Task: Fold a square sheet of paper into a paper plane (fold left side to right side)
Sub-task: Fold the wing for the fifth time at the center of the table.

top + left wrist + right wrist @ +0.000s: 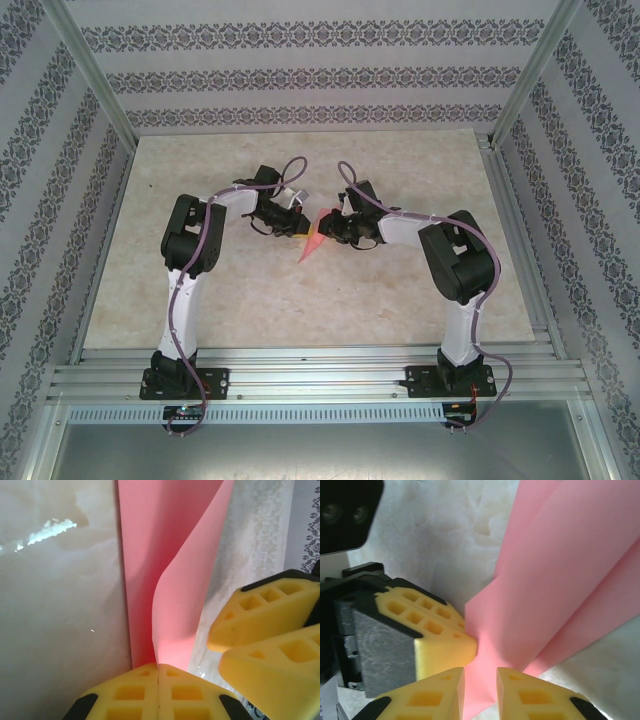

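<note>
left end effector (158,670): clamped tight on paper plane (170,555) | right end effector (481,680): fingers slightly parted, plane between | overhead: plane's far end showing between both

Top view: the pointed salmon-pink folded paper (311,246) is too small to show creases; the left tool (298,225) and right tool (330,228) cover parts of its middle and right side. Left wrist view: the top edge crops the paper; its near end vanishes between the left tool's closed yellow fingers (127,697). Right wrist view: top and right edges crop it.
</note>
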